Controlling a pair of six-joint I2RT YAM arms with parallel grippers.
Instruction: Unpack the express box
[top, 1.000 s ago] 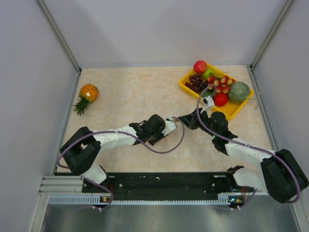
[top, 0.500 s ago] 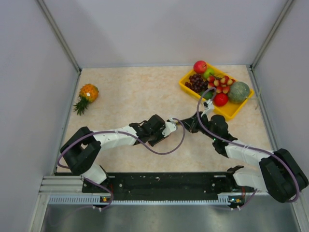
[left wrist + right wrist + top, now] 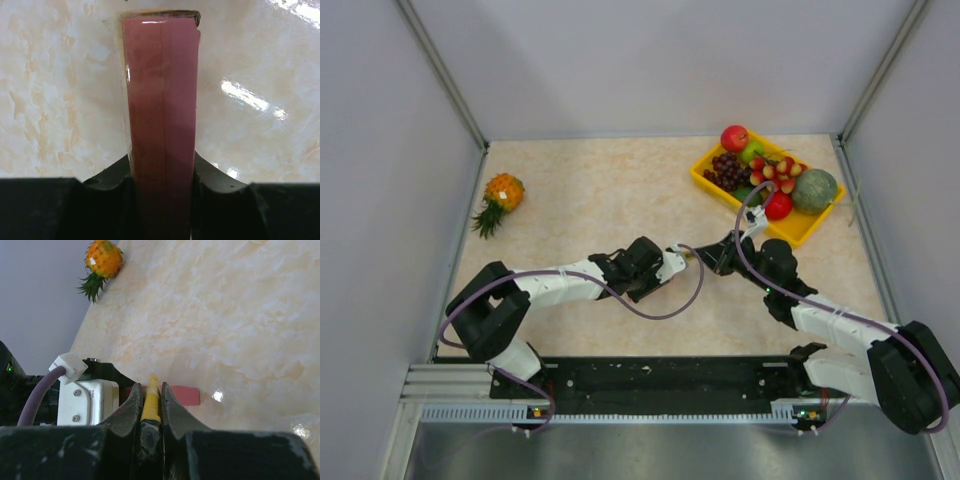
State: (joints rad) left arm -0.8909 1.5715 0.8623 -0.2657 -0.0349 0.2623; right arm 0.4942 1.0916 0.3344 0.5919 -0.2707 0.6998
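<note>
The express box is a flat pink carton seen edge-on in the left wrist view, reaching away from the camera over the marble table. My left gripper is shut on its two broad faces. In the right wrist view the box's free end sticks out to the right of my right gripper, which is shut on a yellow utility knife. The knife's tip points at the box. From above, the left gripper and right gripper meet nose to nose mid-table.
A yellow fruit tray with grapes, apples and a melon stands at the back right, close behind the right arm. A small pineapple lies at the far left, also visible as the pineapple from the right wrist.
The right arm has shifted slightly nearer and away from the left gripper. The left arm and the box have stayed put.
</note>
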